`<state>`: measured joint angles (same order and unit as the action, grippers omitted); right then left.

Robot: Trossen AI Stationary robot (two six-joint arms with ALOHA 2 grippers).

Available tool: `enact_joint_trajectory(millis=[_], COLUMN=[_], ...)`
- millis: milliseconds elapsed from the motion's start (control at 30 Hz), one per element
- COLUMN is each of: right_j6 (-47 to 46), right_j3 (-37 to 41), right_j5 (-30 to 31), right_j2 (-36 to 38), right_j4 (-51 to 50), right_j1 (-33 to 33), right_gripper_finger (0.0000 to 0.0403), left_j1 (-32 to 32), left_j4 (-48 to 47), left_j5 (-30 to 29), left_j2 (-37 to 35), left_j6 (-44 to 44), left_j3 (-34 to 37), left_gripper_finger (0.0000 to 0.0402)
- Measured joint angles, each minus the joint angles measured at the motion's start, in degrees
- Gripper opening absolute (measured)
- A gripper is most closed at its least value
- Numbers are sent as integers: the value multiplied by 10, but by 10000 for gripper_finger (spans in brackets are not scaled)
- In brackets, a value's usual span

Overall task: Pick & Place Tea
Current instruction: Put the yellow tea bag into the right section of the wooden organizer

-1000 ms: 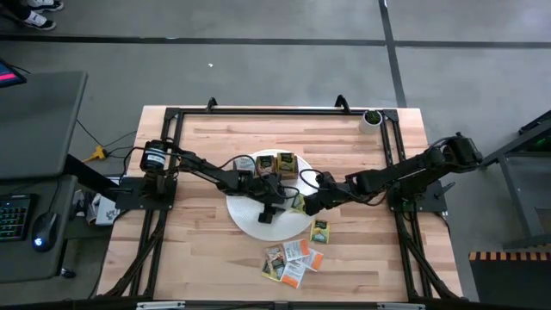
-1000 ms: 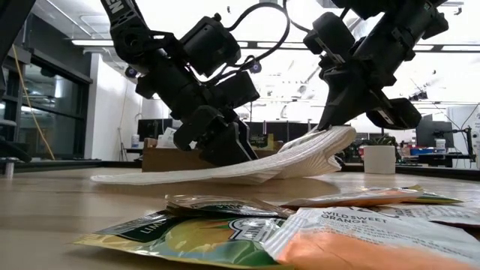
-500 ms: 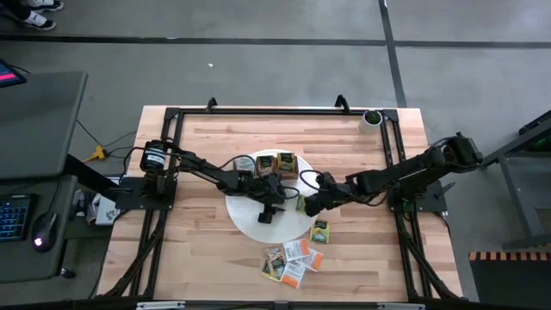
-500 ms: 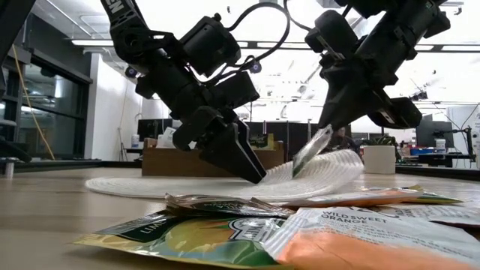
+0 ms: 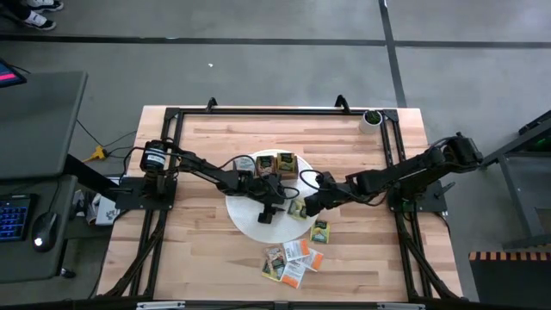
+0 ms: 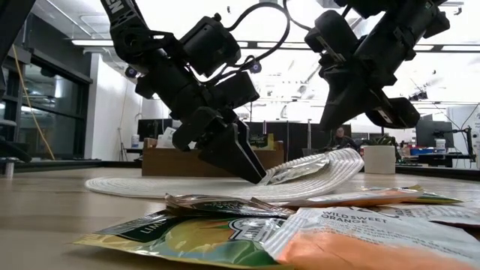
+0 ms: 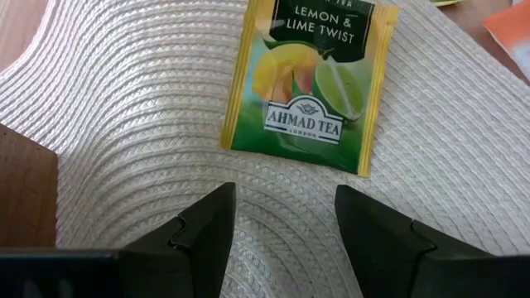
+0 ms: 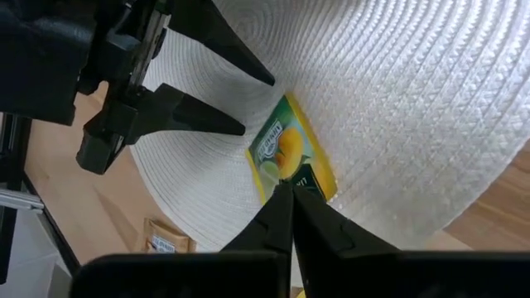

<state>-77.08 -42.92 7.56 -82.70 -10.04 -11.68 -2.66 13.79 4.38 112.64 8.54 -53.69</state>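
RISK — right gripper [image 8: 290, 192] pressed together, packet [image 8: 291, 160] lying free just ahead on mat [image 8: 414, 91] | left gripper [image 7: 281, 217] spread just short — your closing fingers may snag the weave.

Two matte-black jointed arms trail looping black cables and end in tapered, pointed claw fingers [image 7: 203, 232].

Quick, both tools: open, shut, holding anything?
Left tool: open, empty, by the green tea packet.
Right tool: shut, empty, above the packet.
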Motion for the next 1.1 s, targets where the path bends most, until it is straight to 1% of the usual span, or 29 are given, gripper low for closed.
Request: enact_joint_trajectory(millis=[100,233,333,433,600,800,933,1100], right_j6=[4,3,-12,-30,-63,-79,-82,-86], right_j3=[0,0,0,0,0,0,0,0], right_j5=[2,19,19,27,52,56,58,58], right_j2=[0,-6,-21,-32,-40,-40,-40,-40], right_j4=[4,14,12,14,14,9,9,9], right_j1=[0,-7,-11,-18,-30,-35,-35,-35], right_gripper_finger=[4,18,35,63,124,182,196,192], left_j1=[0,0,0,0,0,0,0,0], left_j4=[0,0,0,0,0,0,0,0], left_j5=[0,0,0,0,0,0,0,0], left_j2=[0,0,0,0,0,0,0,0], left_j6=[0,0,0,0,0,0,0,0], left_j3=[0,0,0,0,0,0,0,0], left_gripper_finger=[204,204,204,204,204,204,204,204])
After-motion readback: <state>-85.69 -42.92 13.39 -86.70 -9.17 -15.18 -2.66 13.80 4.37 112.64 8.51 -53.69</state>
